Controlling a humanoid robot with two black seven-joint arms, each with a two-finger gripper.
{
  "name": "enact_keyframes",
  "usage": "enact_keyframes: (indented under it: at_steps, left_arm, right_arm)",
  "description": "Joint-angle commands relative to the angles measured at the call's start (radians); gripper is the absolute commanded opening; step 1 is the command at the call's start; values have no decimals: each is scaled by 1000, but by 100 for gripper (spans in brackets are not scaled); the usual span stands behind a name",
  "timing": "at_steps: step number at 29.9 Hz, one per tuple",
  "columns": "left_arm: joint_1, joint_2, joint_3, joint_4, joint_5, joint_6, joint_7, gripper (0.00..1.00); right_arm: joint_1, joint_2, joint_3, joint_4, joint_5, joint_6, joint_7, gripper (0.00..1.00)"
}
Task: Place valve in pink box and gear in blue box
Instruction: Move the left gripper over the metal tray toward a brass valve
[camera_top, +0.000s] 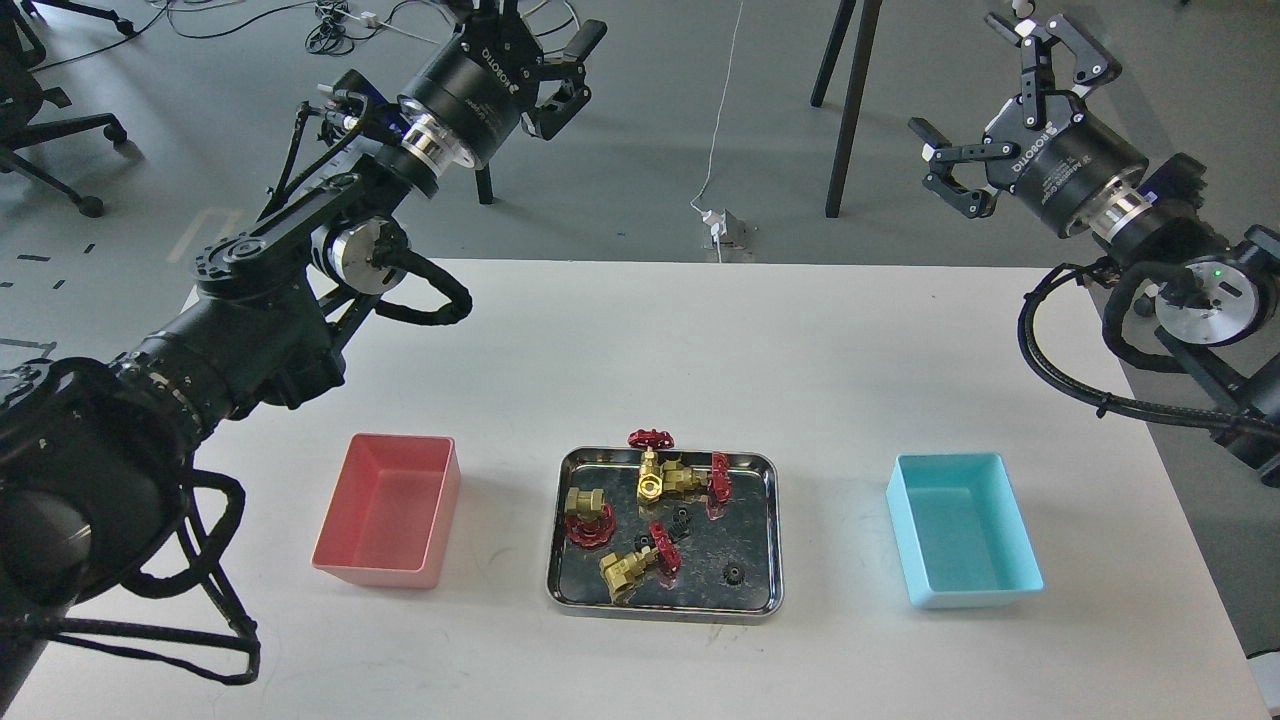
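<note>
A: Where are the parts seen?

B: Four brass-gold valves with red spoked handwheels (650, 478) and tiny black toothed gears (732, 574) are held in the shiny steel tray (765, 600) at the middle of the white table (800, 340). The salmon-pink plastic box (432, 520) is set to its left, the turquoise-blue plastic box (1015, 545) to its right.

A: And the grippers?

B: The left gripper (572, 70) and right gripper (995, 105) are raised beyond the table's far edge, fingers spread wide, with nothing held.
</note>
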Motion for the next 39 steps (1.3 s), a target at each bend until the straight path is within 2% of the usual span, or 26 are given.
enact_keyframes:
  at_steps: [1, 10, 15, 19, 23, 26, 30, 32, 34, 39]
  left_arm:
    - [12, 0, 0, 6, -4, 0, 0, 100]
    - [35, -20, -46, -23, -33, 0, 0, 100]
    - [53, -61, -101, -204, -22, 0, 0, 100]
    - [-72, 43, -34, -376, 79, 0, 0, 100]
    - [-336, 144, 380, -439, 146, 3, 0, 99]
    - [-540, 195, 694, -534, 215, 50, 0, 99]
    - [-734, 241, 912, -719, 509, 134, 0, 98]
    - [-789, 264, 1027, -814, 693, 222, 0, 96]
    - [-832, 267, 1168, -893, 888, 356, 0, 95]
    - [-803, 244, 1452, -901, 1179, 646, 0, 93]
  right_arm:
    - [-15, -7, 28, -8, 0, 0, 0, 100]
    - [-17, -1, 133, -11, 9, 0, 6, 100]
    - [2, -13, 149, -9, 17, 0, -5, 100]
    - [17, -13, 150, -11, 17, 0, -6, 100]
    - [9, -11, 146, -11, 17, 0, -6, 100]
    - [-6, -2, 137, -14, 15, 0, -6, 100]
    - [-15, 7, 137, -48, 15, 0, -6, 100]
    - [-14, 25, 137, -71, 15, 0, -6, 100]
    - [-6, 39, 138, -97, 15, -3, -8, 100]
    - [12, 45, 137, -115, 15, -56, -11, 100]
